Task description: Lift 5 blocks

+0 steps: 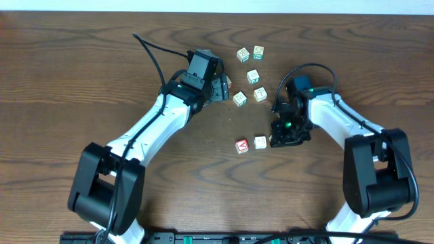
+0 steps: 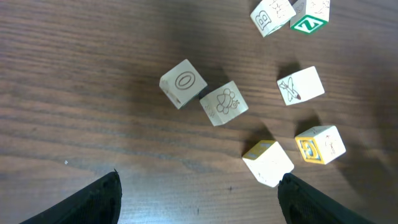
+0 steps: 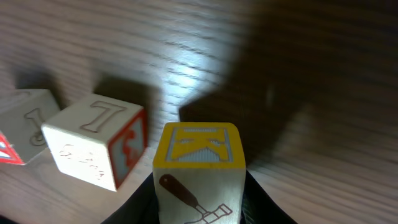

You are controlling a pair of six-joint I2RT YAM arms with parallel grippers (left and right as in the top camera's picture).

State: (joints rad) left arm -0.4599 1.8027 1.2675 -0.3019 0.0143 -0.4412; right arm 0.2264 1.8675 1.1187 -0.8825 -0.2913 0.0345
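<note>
With the red A block as my reference: right claw sits to the right of A, near it, with one pale block between us, just beside A. A itself stands free on the wood, red letter up. Right claw is clamped on the K block, yellow K face toward the wrist cam, a tool print on the face below, dark fingers tight on both flanks. Can't tell whether K clears the table. Same cam shows the pale block on the A side of K, apart from it, red-and-blue print on one face. Left claw is beyond A and off to the left, well apart from it, jaws spread wide, nothing between the fingers. A loose group of five blocks lies beyond A, farther from my base. Left wrist cam sees seven blocks on the wood: O block and flower block close together with a small gap between, crossed-print block alone, yellow-topped block just beside one fingertip (contact: can't tell), yellow picture block next to that, B block and green Z block at the frame's top edge. Can't map those seven back to A from that cam.
</note>
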